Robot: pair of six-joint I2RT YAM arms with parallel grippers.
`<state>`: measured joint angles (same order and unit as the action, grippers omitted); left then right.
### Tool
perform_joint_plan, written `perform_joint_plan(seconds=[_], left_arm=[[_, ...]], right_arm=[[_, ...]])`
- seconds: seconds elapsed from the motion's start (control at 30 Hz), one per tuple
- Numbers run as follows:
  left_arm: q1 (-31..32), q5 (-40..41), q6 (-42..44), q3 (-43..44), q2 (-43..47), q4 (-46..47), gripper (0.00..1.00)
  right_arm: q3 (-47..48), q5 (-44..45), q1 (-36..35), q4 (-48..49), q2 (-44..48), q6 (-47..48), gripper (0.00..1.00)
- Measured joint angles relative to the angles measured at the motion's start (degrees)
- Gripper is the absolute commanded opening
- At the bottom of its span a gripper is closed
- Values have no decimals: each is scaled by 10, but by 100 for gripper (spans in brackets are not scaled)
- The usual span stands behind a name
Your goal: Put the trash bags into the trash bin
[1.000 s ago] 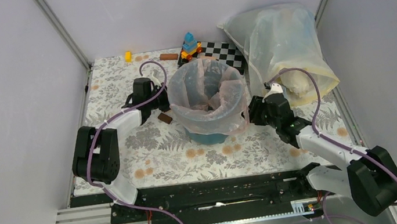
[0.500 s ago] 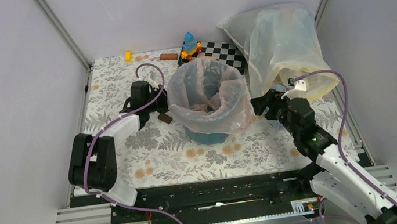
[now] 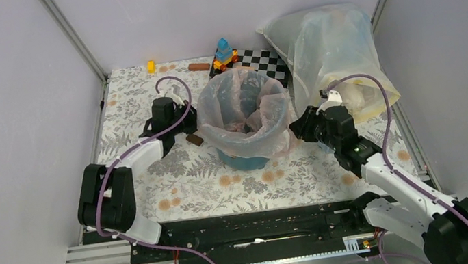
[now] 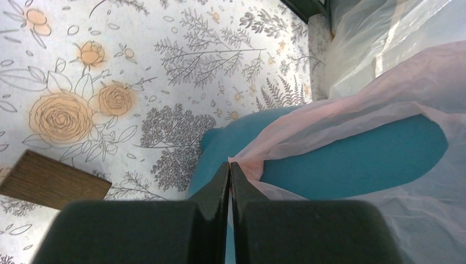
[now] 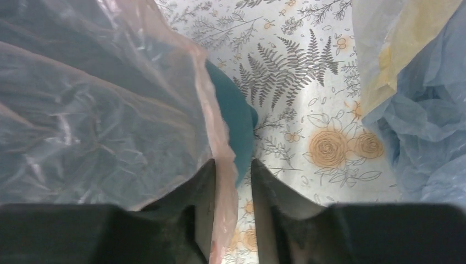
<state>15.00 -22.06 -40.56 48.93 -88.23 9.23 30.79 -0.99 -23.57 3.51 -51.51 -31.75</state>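
Observation:
The teal trash bin (image 3: 244, 162) stands mid-table, lined with a pinkish translucent trash bag (image 3: 242, 113) draped over its rim. My left gripper (image 3: 190, 123) is at the bin's left side, shut on a pinched edge of the bag; the left wrist view shows the gripper (image 4: 229, 164), the bag (image 4: 351, 104) and the bin (image 4: 351, 165). My right gripper (image 3: 296, 130) is at the bin's right side. In the right wrist view its (image 5: 233, 162) jaws stand a little apart, with the bag's (image 5: 99, 110) hanging edge between them, beside the bin (image 5: 233, 118).
A large translucent yellowish bag (image 3: 334, 56) with stuffing leans in the back right corner, close to my right arm. A checkered board (image 3: 263, 62), a toy (image 3: 225, 52), a yellow block (image 3: 151, 66) and a brown cylinder (image 3: 198, 66) lie at the back. A brown block (image 3: 195, 139) lies by the left gripper.
My right arm swung out and back, its gripper now slightly higher at the bin's right rim. My left gripper shifted a little to the front and left, still on the bag.

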Motion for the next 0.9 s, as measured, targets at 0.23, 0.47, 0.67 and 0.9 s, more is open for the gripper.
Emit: perform_joint_plan(seconds=[0.23, 0.47, 0.67, 0.9], left_arm=[[0, 0, 0, -15, -17, 12, 1], [0, 0, 0, -17, -35, 13, 1], [0, 0, 0, -17, -46, 17, 1], [0, 0, 0, -17, -66, 16, 2]], right_arm=[[-18, -3, 0, 49, -67, -20, 0], [-50, -42, 0, 137, -164, -56, 0], [-70, -73, 0, 227, -242, -87, 0], [-70, -97, 1, 263, -278, -98, 43]])
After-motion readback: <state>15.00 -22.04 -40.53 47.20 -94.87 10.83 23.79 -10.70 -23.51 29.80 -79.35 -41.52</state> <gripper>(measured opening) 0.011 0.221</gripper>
